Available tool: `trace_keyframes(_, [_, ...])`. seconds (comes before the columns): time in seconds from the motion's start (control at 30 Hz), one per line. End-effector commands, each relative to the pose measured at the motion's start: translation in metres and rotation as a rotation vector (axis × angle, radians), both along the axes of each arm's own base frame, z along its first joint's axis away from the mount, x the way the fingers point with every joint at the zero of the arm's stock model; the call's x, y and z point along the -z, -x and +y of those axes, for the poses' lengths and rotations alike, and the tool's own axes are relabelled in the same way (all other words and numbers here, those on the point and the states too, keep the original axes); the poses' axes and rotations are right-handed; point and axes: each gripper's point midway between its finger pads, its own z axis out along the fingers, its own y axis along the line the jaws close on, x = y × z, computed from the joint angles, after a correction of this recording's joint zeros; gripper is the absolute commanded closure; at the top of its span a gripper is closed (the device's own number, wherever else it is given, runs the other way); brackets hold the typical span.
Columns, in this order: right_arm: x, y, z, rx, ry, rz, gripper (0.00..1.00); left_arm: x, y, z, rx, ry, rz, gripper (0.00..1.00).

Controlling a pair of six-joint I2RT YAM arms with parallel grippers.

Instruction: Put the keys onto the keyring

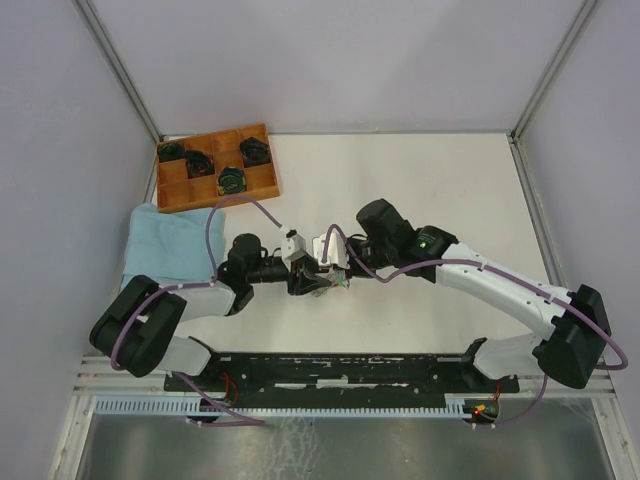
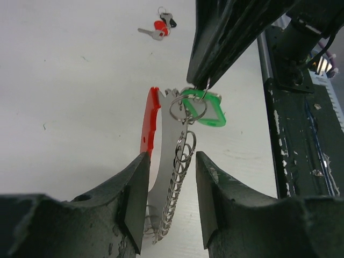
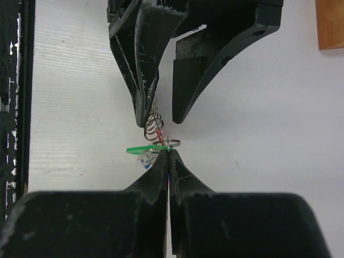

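Right in the middle of the bench, the two arms meet tip to tip.

The right gripper holds the keyring up in the air. The left gripper's fingers are about half way apart. The red strap and the silver chain run out from between them. The red strap touches the finger on its own side. The metal ring sits at the far end of the strap and chain, past the fingertips.

The right gripper is pinched tight. Its thin tip has hold of a little wire loop at the top of the green key. The green key hangs just beside the metal ring and touches it. I cannot tell if the key is on the ring or only against it.

The other keys lie on the bench, well apart from both grippers. One has a red head and one has a dark head. They lie together in a small heap.

At the far left of the bench is a wooden tray. Dark round coils sit in some of its boxes. A blue cloth lies just in front of the tray, beside the left arm.
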Motion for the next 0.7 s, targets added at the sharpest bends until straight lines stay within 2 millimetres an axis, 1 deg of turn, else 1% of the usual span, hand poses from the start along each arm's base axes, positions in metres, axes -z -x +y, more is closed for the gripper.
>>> trace_keyframes(0.0, [-0.030, -0.006, 0.008, -0.005, -0.080, -0.060, 0.99, -0.038, 0.003, -0.004, 0.025, 0.109, -0.067, 0.54])
trace_keyframes(0.13, [-0.029, -0.006, 0.009, -0.006, -0.082, -0.057, 0.99, -0.040, 0.007, -0.009, 0.067, 0.122, -0.034, 0.57])
trace_keyframes(0.33, [-0.028, -0.007, 0.008, 0.001, -0.079, -0.060, 0.99, -0.039, 0.012, -0.011, 0.103, 0.121, -0.010, 0.64])
trace_keyframes(0.47, [-0.029, -0.009, 0.007, 0.005, -0.080, -0.063, 0.99, -0.033, 0.009, -0.012, 0.104, 0.098, 0.021, 0.70])
trace_keyframes(0.67, [-0.029, -0.009, 0.009, -0.001, -0.082, -0.060, 0.99, -0.027, 0.004, -0.015, 0.087, 0.082, 0.069, 0.76])
